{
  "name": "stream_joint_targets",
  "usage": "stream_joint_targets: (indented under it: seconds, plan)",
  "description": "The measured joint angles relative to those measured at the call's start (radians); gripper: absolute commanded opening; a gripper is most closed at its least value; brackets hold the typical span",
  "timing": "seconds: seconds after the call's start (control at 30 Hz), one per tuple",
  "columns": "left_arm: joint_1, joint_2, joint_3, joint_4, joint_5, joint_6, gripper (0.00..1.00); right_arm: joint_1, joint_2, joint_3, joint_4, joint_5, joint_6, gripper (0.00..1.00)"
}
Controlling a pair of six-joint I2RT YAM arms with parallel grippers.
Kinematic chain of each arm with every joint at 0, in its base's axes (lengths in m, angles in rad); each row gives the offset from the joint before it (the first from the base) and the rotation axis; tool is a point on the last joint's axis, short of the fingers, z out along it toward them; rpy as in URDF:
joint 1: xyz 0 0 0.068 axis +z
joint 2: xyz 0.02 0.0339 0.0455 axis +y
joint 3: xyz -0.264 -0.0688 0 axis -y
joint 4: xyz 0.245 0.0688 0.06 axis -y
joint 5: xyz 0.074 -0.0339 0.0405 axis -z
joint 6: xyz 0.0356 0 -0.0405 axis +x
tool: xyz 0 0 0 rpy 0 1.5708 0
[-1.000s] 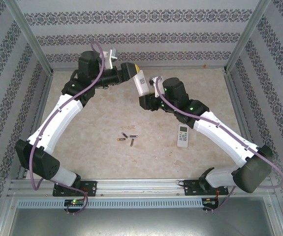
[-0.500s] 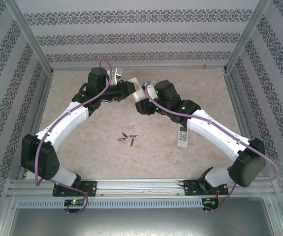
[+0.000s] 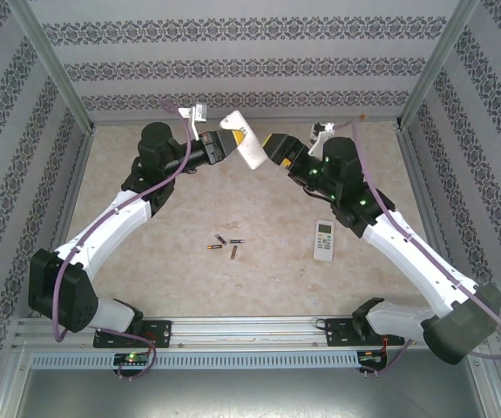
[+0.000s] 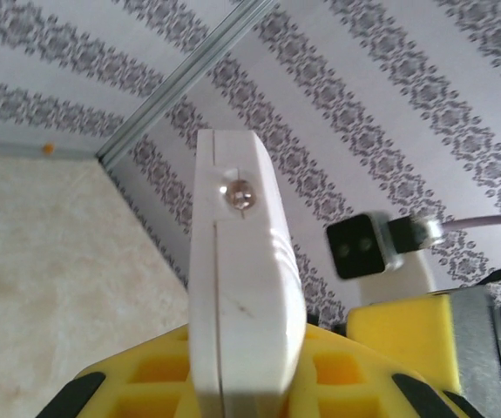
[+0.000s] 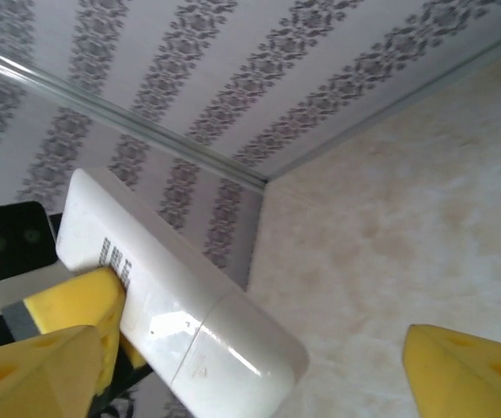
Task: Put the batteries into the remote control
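Table: pale beige marbled table top (image 3: pixel 180 200), open in the middle and at left.
Walls: grey-patterned striped wallpaper on three sides, metal posts in the corners.
Batteries: four small dark cylinders with gold-orange ends (image 3: pixel 225 246), lying near together, well apart from both grippers.
Left gripper (image 3: pixel 233 139): clenched on the white oblong plastic remote (image 3: pixel 252 155), held in the air near the back wall.
Right gripper (image 3: pixel 274 144): released, jaws wide, just beside this remote.
Second white remote with buttons (image 3: pixel 323 240): flat on the table, right of the batteries.

Glossy, smooth plastic remote (image 5: pixel 180 296)
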Motion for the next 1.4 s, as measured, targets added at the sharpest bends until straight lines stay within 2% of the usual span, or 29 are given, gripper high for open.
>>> stream_joint_targets:
  seconds: [0.17, 0.27, 0.47, 0.63, 0.7, 0.83, 0.9, 0.93, 1.17, 1.4]
  plan:
    - [0.0, 0.0, -0.021, 0.106, -0.016, -0.043, 0.02, 0.003, 0.029, -0.066, 0.153, -0.042, 0.154, 0.7]
    - [0.0, 0.0, -0.038, 0.139, -0.023, -0.074, 0.02, 0.004, 0.055, -0.066, 0.203, -0.062, 0.195, 0.64]
    - [0.0, 0.002, -0.051, 0.18, -0.027, -0.13, 0.01, 0.011, 0.075, -0.066, 0.256, -0.086, 0.222, 0.59]
    - [0.001, 0.01, -0.052, 0.189, -0.028, -0.174, 0.01, 0.017, 0.078, -0.065, 0.288, -0.094, 0.22, 0.35]
    - [0.005, 0.016, -0.052, 0.203, -0.037, -0.201, 0.01, 0.016, 0.078, -0.066, 0.294, -0.094, 0.221, 0.3]
    - [0.014, 0.026, -0.054, 0.24, -0.037, -0.262, 0.01, 0.016, 0.076, -0.069, 0.313, -0.093, 0.222, 0.33]
    - [0.014, 0.03, -0.061, 0.258, -0.032, -0.28, 0.01, 0.016, 0.071, -0.077, 0.32, -0.092, 0.223, 0.47]
    - [0.014, 0.032, -0.064, 0.268, -0.032, -0.287, 0.01, 0.016, 0.069, -0.083, 0.316, -0.093, 0.222, 0.49]
    - [0.014, 0.047, -0.073, 0.284, -0.034, -0.304, 0.01, 0.017, 0.07, -0.096, 0.313, -0.1, 0.216, 0.29]
    - [0.028, 0.041, -0.106, 0.318, -0.034, -0.334, 0.01, 0.017, 0.066, -0.113, 0.328, -0.108, 0.218, 0.28]
